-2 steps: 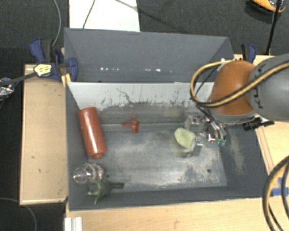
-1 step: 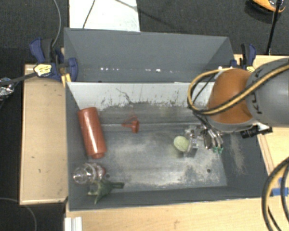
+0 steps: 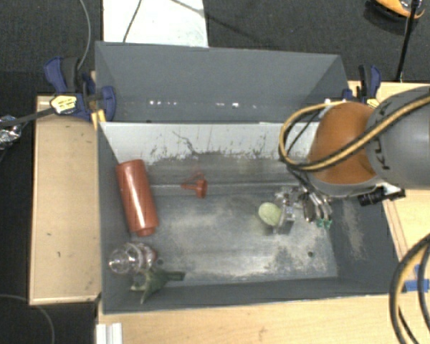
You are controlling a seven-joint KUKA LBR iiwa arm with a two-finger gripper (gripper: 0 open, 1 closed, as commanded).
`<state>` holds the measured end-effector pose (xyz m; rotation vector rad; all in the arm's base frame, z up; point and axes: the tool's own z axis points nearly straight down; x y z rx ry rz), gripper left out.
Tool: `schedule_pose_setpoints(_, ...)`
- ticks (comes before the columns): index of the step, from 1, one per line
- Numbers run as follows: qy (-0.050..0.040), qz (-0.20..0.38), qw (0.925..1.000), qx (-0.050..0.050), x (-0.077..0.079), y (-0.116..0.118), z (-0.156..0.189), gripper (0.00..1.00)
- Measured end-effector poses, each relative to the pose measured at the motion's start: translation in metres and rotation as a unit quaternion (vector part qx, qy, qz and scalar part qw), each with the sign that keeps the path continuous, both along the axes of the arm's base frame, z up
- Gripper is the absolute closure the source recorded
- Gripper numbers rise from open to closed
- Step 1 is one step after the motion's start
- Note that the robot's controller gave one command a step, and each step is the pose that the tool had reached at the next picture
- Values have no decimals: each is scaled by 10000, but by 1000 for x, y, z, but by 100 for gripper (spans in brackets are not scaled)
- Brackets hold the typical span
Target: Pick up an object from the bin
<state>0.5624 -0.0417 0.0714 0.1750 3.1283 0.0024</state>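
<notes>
1. The claw [image 3: 294, 211] stands low in the bin [image 3: 215, 253], close to the floor.
2. A pale green rounded object [image 3: 269, 213] lies just beside the claw, on the side away from the arm. You cannot tell whether the two touch.
3. You cannot tell how far the claw is open, nor whether it has hold of anything.
4. Before you lift, confirm that the green object sits centred in the claw, not alongside it. Then raise the claw straight up.
5. A small red piece [image 3: 197, 186] lies beyond the green object. The red-brown cylinder [image 3: 136, 196], a clear object [image 3: 129, 258] and a dark green one [image 3: 154, 282] lie well apart from the claw and should not obstruct it.
</notes>
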Motion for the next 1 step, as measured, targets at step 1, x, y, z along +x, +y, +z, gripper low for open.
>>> schedule_pose_setpoints(1, 8, 81, 10000, 2, -1, -1, 1, 100)
